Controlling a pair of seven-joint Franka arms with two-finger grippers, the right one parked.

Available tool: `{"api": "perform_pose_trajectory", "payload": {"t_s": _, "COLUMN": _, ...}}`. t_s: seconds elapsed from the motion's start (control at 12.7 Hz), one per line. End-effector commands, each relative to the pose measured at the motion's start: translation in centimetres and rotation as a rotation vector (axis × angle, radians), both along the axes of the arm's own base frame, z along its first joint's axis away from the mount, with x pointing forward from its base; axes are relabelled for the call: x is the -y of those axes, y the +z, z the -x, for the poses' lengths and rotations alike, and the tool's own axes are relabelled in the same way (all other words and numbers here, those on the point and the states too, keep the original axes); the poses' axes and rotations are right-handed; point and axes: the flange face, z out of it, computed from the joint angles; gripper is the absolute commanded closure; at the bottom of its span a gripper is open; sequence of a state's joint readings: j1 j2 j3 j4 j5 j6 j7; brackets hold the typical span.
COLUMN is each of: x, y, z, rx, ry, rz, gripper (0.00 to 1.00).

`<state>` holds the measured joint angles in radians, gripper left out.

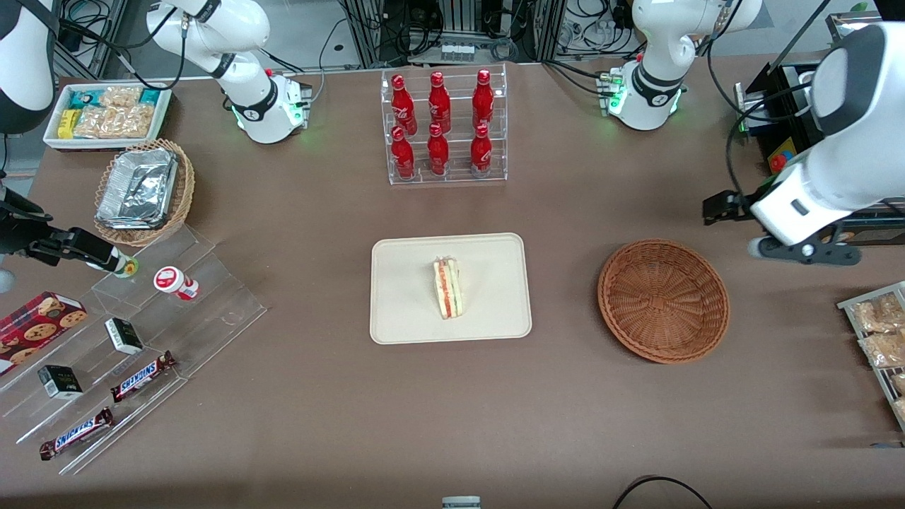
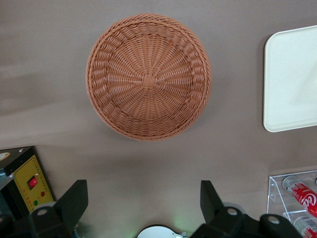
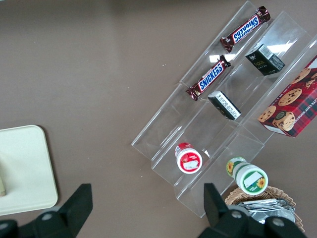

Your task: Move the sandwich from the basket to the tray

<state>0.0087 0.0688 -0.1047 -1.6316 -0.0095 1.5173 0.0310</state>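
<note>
The sandwich (image 1: pixel 447 288), a white wedge with red and green filling along its edge, lies in the middle of the cream tray (image 1: pixel 403 311). The round reddish-brown wicker basket (image 1: pixel 663 300) stands beside the tray toward the working arm's end of the table, with nothing in it. My gripper (image 1: pixel 717 207) hangs above the table, farther from the front camera than the basket and apart from it. In the left wrist view the basket (image 2: pixel 148 77) and a corner of the tray (image 2: pixel 292 79) show; my gripper (image 2: pixel 143 203) is open and holds nothing.
A clear rack of red bottles (image 1: pixel 445 127) stands farther back than the tray. A black box with a red switch (image 2: pixel 29 186) and a rack of snack packets (image 1: pixel 880 339) sit at the working arm's end. Acrylic steps with candy bars (image 1: pixel 141 332) lie toward the parked arm's end.
</note>
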Motion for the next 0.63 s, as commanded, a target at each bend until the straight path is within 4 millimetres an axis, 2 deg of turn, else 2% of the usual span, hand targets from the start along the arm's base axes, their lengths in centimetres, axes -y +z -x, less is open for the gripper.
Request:
{"api": "perform_pose_trajectory", "payload": {"t_s": 0.0, "x": -1.3, "y": 1.8, "z": 1.5, "rx": 0.014, "ry": 0.001, "rz": 0.001, "gripper": 0.0}}
{"api": "perform_pose_trajectory", "payload": {"t_s": 0.39, "x": -3.6, "y": 4.2, "z": 2.7, "rx": 0.011, "ry": 0.006, "rz": 0.001, "gripper": 0.0}}
{"api": "perform_pose_trajectory", "payload": {"t_s": 0.55, "x": -3.8, "y": 5.6, "z": 2.8, "rx": 0.016, "ry": 0.012, "rz": 0.001, "gripper": 0.0}}
